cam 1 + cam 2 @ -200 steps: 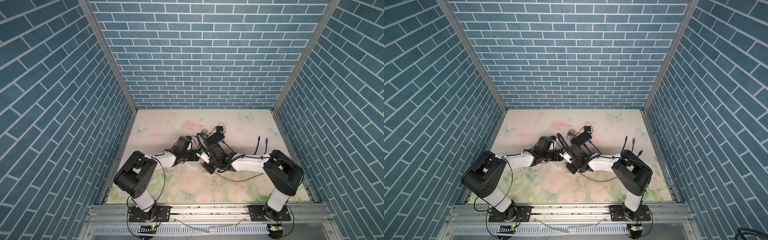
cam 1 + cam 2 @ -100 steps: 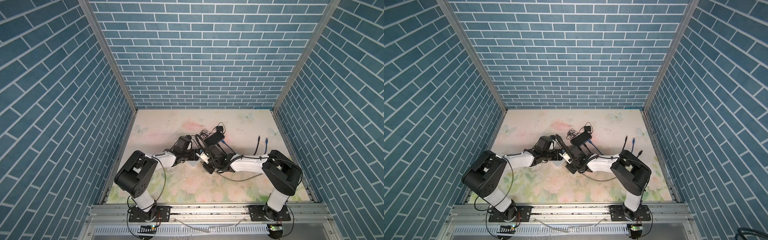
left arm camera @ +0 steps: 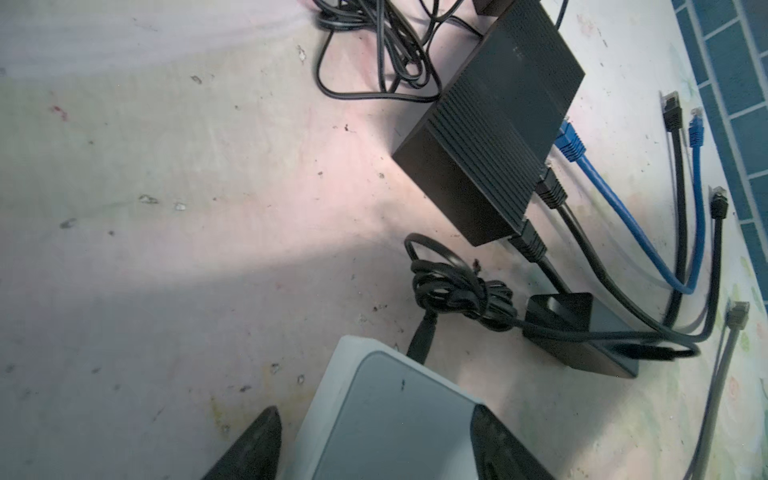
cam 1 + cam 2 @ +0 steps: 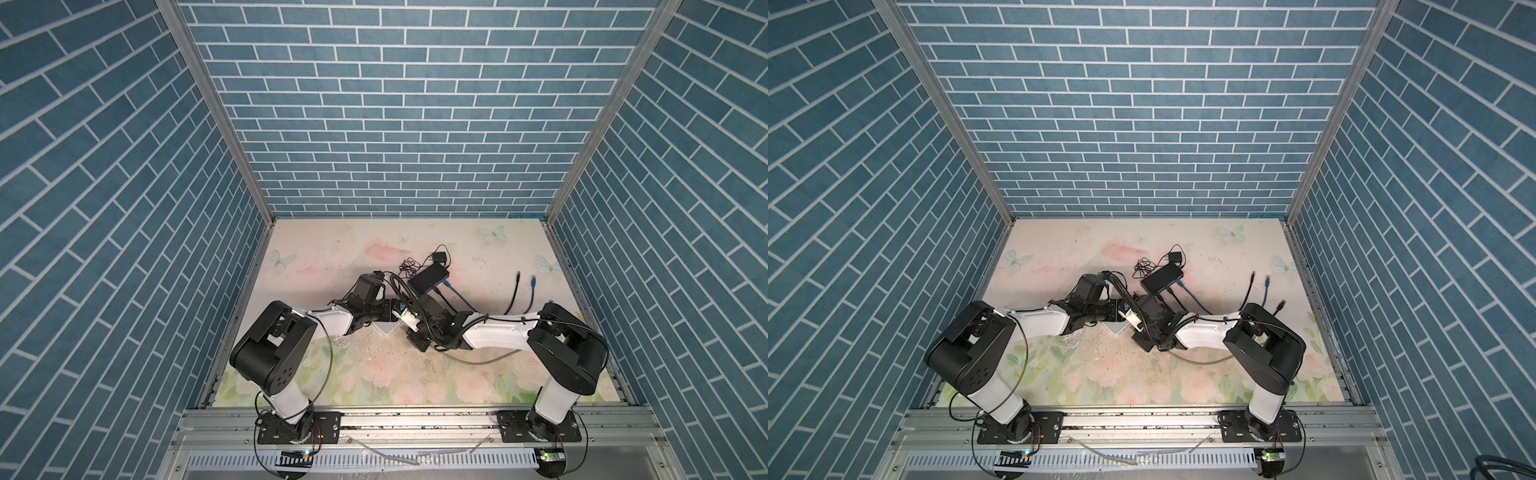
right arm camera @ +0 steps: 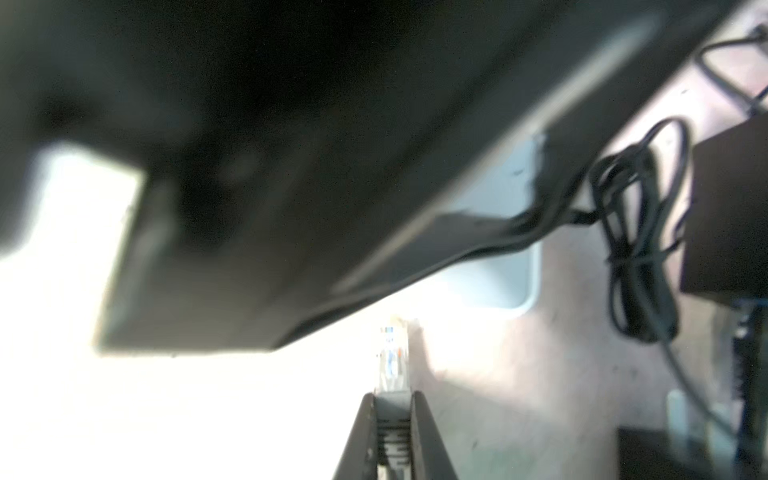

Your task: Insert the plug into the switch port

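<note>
Here the right gripper (image 5: 392, 401) is clamped on the plug (image 5: 392, 357), whose clear tip sits near the white switch (image 3: 386, 415) at mid-table; the left gripper (image 3: 376, 436) spans that switch, fingers (image 3: 266, 440) wide against its sides. The port is hidden, so a skewed push may jam the tip beside it or shove the switch out of a loose hold

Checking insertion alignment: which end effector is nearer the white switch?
Left. The left end effector is closed across the white switch, gripping its two sides. The right end effector, shut on the plug, sits close beside it with a gap between.
</note>
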Available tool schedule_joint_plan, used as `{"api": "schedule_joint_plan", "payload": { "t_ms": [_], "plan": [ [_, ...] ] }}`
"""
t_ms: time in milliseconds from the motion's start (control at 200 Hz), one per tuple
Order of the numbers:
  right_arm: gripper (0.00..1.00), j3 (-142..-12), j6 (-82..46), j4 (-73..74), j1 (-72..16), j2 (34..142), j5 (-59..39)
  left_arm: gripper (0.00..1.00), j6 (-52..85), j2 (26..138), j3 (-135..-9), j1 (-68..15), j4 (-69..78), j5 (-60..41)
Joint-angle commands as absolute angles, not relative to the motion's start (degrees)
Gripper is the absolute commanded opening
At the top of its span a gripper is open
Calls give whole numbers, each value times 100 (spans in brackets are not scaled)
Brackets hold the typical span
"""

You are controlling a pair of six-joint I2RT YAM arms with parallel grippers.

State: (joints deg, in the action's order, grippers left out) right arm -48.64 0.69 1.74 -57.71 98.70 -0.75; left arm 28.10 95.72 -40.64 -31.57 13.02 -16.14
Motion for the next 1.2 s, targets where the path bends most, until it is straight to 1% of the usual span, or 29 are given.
{"api": "schedule_joint_plan", "payload": {
  "t_ms": [0, 275, 905, 1195],
  "plan": [
    [0, -4578, 261, 87, -5844, 9697, 47, 73, 3049, 9883, -3748, -3309, 836, -1955],
    [0, -4628, 108, 421, -5820, 9692, 398, 73, 3304, 9810, -3463, -3310, 1298, -1972],
    [0, -4946, 70, 554, -5590, 9995, 15, 73, 3571, 9870, -3064, -3305, 1937, -2119],
    [0, -5136, 26, 624, -5567, 10062, 164, 73, 3699, 10034, -2948, -3346, 2249, -2278]
  ]
}}
